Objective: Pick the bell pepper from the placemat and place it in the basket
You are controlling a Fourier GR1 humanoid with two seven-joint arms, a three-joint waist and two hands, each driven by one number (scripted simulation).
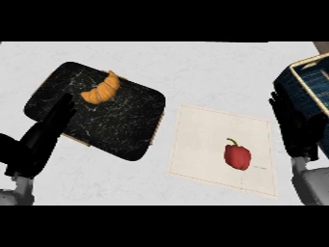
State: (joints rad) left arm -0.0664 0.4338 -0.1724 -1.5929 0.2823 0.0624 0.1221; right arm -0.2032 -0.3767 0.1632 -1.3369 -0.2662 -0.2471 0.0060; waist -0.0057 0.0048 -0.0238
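Observation:
A red bell pepper point(237, 156) with a dark stem lies on the cream placemat point(210, 140), toward its lower right. The dark blue basket point(304, 81) with a tan rim stands at the right edge of the counter, partly cut off. My right hand point(292, 126) is held up between the placemat and the basket, fingers straight, open and holding nothing, just right of the pepper. My left hand point(35, 141) rests open at the lower left, its fingers over the edge of a black board.
A black marbled board point(135, 125) lies at the left with an orange croissant point(102, 89) on its upper part. The counter point(210, 67) is white marble.

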